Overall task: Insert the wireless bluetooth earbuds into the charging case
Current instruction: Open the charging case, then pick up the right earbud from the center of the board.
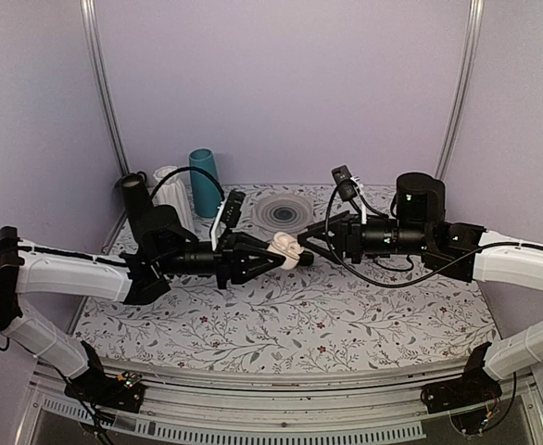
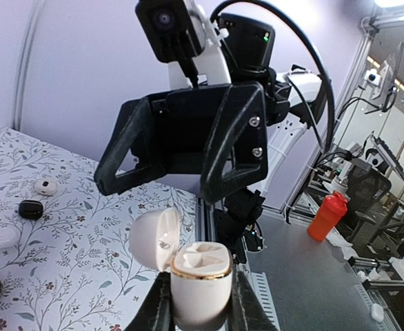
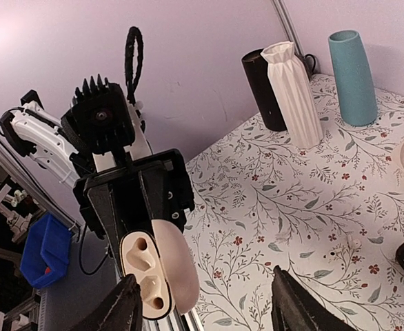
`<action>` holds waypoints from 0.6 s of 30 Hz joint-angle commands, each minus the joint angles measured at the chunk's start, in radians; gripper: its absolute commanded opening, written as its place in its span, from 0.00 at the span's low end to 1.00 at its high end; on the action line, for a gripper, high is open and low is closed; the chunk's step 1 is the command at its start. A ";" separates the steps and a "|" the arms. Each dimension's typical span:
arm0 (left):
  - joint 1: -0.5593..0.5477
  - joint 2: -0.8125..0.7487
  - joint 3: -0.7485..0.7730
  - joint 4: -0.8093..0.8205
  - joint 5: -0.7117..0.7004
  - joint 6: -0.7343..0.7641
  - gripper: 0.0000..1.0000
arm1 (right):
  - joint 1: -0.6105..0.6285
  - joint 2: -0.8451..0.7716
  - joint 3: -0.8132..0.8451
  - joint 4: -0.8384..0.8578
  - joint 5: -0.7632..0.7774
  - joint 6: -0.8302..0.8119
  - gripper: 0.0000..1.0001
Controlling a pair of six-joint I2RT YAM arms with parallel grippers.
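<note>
The left claw grips the case, whose lid is open. The right claw is open, facing the case above the counter.

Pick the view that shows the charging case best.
Left wrist view: the charging case fills the foreground, lid open, clamped in the left gripper. The right wrist view shows its two sockets face-on; the top view only a small white shape.
</note>
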 commanded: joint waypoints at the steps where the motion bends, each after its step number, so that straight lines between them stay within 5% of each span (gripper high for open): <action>1: 0.009 -0.041 -0.030 0.022 -0.088 0.043 0.00 | -0.002 -0.026 0.021 -0.002 0.006 0.011 0.64; 18: 0.007 -0.233 -0.210 0.068 -0.473 0.122 0.00 | 0.000 0.028 0.002 0.001 0.144 0.063 0.65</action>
